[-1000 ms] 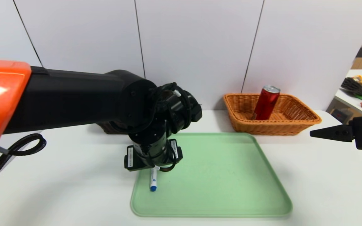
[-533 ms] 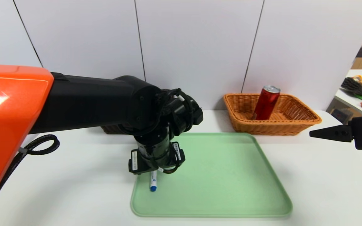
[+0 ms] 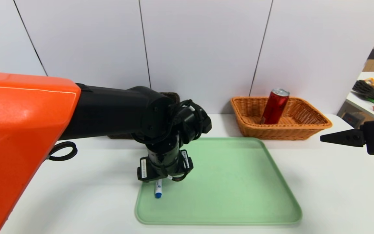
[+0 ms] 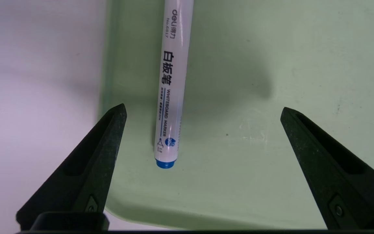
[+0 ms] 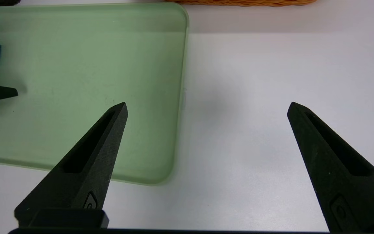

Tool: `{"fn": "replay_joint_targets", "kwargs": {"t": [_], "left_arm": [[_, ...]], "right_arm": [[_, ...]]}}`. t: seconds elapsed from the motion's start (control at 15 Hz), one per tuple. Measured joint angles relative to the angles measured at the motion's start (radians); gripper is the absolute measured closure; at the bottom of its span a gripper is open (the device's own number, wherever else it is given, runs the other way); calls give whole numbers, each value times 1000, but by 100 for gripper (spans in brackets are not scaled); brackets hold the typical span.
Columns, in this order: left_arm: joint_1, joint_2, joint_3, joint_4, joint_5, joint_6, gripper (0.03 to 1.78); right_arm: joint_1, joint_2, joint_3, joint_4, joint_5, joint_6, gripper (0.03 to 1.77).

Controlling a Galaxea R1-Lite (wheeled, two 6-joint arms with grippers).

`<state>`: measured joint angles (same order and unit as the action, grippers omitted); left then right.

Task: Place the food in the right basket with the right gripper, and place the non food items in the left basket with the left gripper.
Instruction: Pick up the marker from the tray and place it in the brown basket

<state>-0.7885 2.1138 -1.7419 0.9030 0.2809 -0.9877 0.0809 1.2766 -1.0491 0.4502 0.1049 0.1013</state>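
Note:
A white marker (image 3: 158,189) with a blue cap lies near the left edge of the green tray (image 3: 239,182). My left gripper (image 4: 203,110) hangs open just above it. The marker (image 4: 170,81) lies between the fingers, close to one fingertip (image 4: 117,113) and touching neither. The red can (image 3: 274,107) leans inside the orange basket (image 3: 317,121) at the back right. Only an edge of the dark brown basket (image 3: 172,95) shows behind my left arm. My right gripper (image 5: 208,105) is open and empty, over bare table right of the tray (image 5: 76,48).
A side table (image 3: 368,104) with clutter stands at the far right. A white wall runs right behind the baskets. My orange and black left arm fills the left of the head view.
My left arm has reached farther forward and lowered, so the wrist now covers more of the marker. The right arm, can and marker have not moved.

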Motion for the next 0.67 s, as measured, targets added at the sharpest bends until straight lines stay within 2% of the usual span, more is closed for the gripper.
{"fn": "replay_joint_targets", "kwargs": {"t": [0.67], "left_arm": [[4, 30, -1, -4, 2, 0, 12]], "right_arm": [[-15, 0, -1, 0, 3, -3, 10]]}}
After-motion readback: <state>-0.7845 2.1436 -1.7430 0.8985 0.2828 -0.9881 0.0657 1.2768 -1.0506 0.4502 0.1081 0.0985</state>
